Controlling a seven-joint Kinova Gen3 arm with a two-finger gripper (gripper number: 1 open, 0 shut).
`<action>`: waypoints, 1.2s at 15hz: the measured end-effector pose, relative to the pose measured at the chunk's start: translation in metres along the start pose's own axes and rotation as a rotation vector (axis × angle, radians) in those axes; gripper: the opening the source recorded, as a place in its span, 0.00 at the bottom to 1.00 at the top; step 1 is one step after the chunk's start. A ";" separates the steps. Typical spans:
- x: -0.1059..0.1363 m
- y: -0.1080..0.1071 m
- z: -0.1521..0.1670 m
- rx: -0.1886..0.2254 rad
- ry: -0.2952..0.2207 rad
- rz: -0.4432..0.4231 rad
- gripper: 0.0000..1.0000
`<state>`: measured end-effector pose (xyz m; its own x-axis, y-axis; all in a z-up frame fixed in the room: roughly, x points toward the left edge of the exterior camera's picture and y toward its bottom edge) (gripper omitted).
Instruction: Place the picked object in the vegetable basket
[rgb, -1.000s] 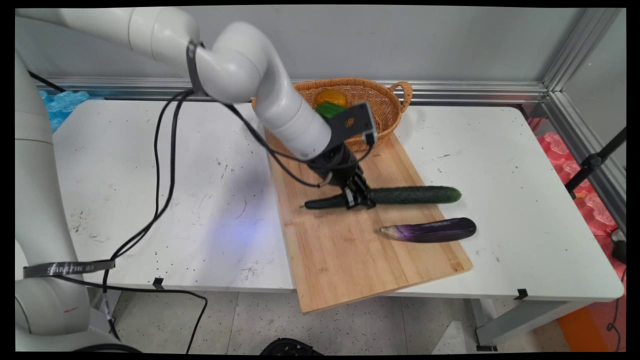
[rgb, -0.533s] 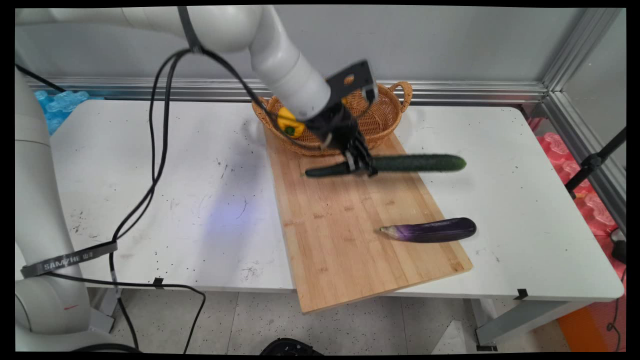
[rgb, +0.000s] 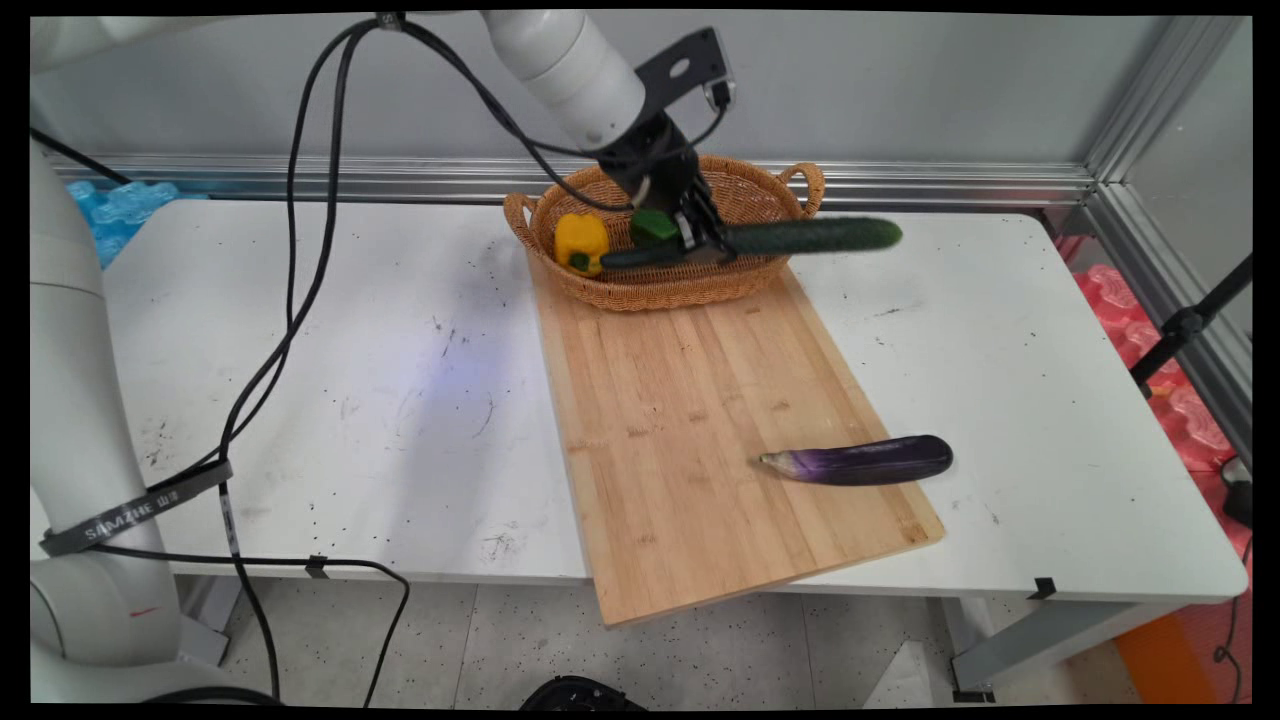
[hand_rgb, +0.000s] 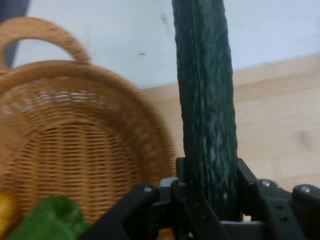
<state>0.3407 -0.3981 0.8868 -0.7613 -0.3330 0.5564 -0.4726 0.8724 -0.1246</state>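
Cucumber, long, dark green and warty (rgb: 800, 237), held level in the air above the near rim of the oval woven wicker basket (rgb: 770, 205) at the back of the white worktop (rgb: 300, 350); its right end reaches out past the basket's rim. Black two-finger hand (rgb: 705, 243), closed on the cucumber well left of its middle, so the longer part overhangs unsupported; from this off-centre hold the vegetable could pivot or slip between the fingers (hand_rgb: 250, 187), or its free end could catch the rim. White arm, descending steeply from the upper left, hand tilted down and to the right. Yellow bell pepper (rgb: 581, 240) and green pepper (rgb: 654, 226) lie in the basket. Glossy purple aubergine (rgb: 860, 461) rests on the long wooden cutting board (rgb: 680, 440).
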 end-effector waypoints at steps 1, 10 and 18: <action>-0.001 -0.007 0.001 0.011 0.000 0.002 0.00; -0.017 -0.045 0.019 0.062 -0.006 0.018 0.00; -0.031 -0.056 0.041 0.067 -0.001 0.015 0.00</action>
<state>0.3730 -0.4514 0.8428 -0.7689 -0.3209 0.5530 -0.4900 0.8514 -0.1872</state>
